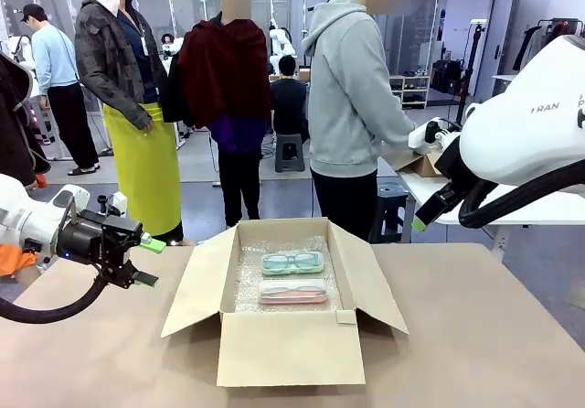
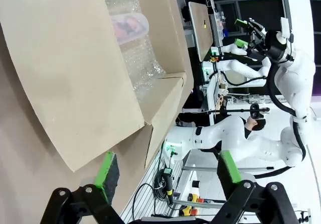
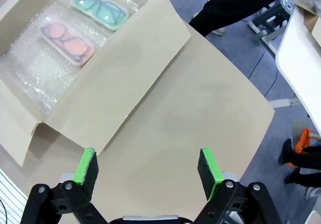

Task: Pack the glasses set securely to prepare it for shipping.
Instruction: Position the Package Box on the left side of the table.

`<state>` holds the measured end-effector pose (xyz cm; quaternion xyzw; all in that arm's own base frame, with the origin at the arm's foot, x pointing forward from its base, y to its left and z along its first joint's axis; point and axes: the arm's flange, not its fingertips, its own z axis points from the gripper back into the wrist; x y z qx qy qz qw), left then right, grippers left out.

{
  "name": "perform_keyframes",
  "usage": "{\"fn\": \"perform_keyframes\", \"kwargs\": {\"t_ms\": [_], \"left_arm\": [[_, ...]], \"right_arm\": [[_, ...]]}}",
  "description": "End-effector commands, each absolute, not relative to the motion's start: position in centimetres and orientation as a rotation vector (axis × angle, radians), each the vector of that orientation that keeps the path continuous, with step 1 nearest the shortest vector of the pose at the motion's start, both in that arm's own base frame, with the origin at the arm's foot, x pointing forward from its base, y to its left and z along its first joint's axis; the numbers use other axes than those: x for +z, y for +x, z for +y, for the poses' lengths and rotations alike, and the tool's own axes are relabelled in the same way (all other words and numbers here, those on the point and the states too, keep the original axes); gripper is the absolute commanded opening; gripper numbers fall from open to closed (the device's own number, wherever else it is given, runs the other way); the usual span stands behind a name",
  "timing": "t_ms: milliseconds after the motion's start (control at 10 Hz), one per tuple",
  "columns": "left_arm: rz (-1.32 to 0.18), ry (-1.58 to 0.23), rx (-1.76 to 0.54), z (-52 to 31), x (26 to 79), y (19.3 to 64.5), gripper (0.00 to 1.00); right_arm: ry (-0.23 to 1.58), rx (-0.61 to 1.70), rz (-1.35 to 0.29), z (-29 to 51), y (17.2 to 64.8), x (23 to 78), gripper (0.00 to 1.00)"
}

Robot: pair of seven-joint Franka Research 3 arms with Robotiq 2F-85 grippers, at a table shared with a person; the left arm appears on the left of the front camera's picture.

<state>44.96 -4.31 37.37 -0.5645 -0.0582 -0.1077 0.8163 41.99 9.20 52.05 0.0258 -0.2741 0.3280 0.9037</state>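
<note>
An open cardboard box (image 1: 285,344) stands mid-table, lined with bubble wrap (image 1: 245,284). Two glasses cases lie flat inside, side by side: the mint-green one (image 1: 292,263) farther back, the pinkish one (image 1: 292,291) nearer me. My left gripper (image 1: 151,262) hovers open and empty to the left of the box's left flap (image 1: 194,284). Up at the right, my right gripper (image 1: 425,214) hangs above the table beyond the right flap (image 1: 370,284). In the right wrist view its fingers (image 3: 86,166) stand wide open above bare tabletop beside the flap (image 3: 125,78), with both cases (image 3: 99,8) (image 3: 66,39) in sight. The left wrist view has the pinkish case (image 2: 129,25) beyond a flap (image 2: 75,83).
All four box flaps stand open and spread outward. A person in a grey hoodie (image 1: 352,97) stands at the table's far side, turned toward a white side table (image 1: 512,209) with a small carton (image 1: 420,163). Other people stand farther back. Bare tabletop (image 1: 475,335) lies on both sides of the box.
</note>
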Motion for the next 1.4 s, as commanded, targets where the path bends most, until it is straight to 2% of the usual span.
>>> {"fn": "perform_keyframes", "kwargs": {"t_ms": [0,200,400,700,1300], "left_arm": [[-0.12,-1.213,-0.226,-4.2,37.4,44.7,1.0],[-0.124,-1.203,-0.229,-4.3,37.4,45.0,1.0],[-0.122,-1.251,-0.2,-3.9,33.7,47.0,1.0],[-0.179,-1.296,-0.165,-3.8,31.1,48.5,1.0],[-0.235,-1.225,-0.056,-3.0,27.3,51.6,1.0]], "right_arm": [[0.052,0.674,-0.561,9.4,42.2,52.2,1.0],[0.052,0.674,-0.561,9.4,42.2,52.2,1.0],[0.052,0.674,-0.561,9.4,42.2,52.2,1.0],[0.052,0.674,-0.561,9.4,42.2,52.2,1.0],[0.052,0.674,-0.561,9.4,42.2,52.2,1.0]]}}
